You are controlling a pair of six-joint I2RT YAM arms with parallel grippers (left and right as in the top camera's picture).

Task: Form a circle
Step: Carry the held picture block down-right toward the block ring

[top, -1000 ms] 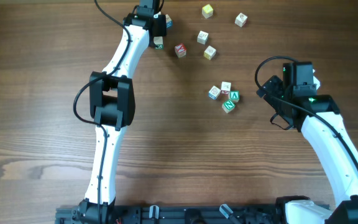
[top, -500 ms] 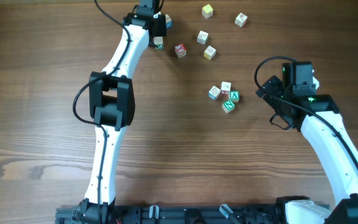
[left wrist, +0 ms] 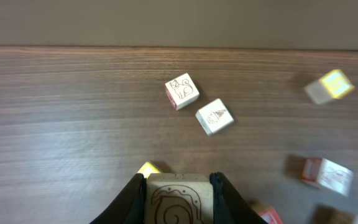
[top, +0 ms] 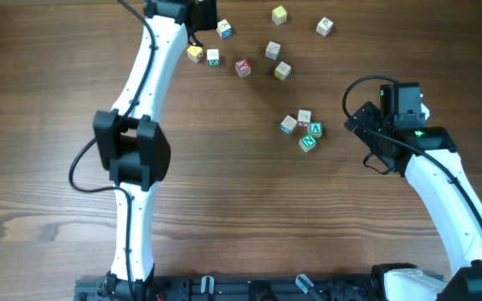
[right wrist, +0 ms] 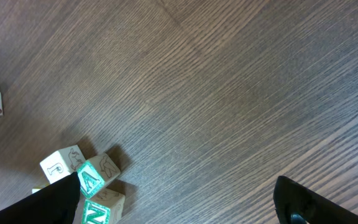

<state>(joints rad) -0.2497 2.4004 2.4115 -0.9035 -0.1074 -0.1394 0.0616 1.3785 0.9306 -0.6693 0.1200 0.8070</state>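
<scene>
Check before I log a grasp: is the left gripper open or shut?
Shut: the left gripper clamps a swirl-marked cube on both sides.

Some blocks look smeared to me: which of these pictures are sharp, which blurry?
Overhead view: evenly lit, soft shadows, the cluster of letter cubes crisp. Left wrist view: the swirl-marked cube in the left gripper is clear, the yellow-faced cube at the right edge smeared. Right wrist view: table grain sharp, the right gripper just dark fingers at the corners.

A: Tabletop: dark wood grain, matt, finely streaked.
B: Cluster of cubes: pale bare wood, smooth, printed faces. Held cube: same.
A: Left claw: black plastic, matt. Left arm shell: white plastic, slightly glossy.
</scene>
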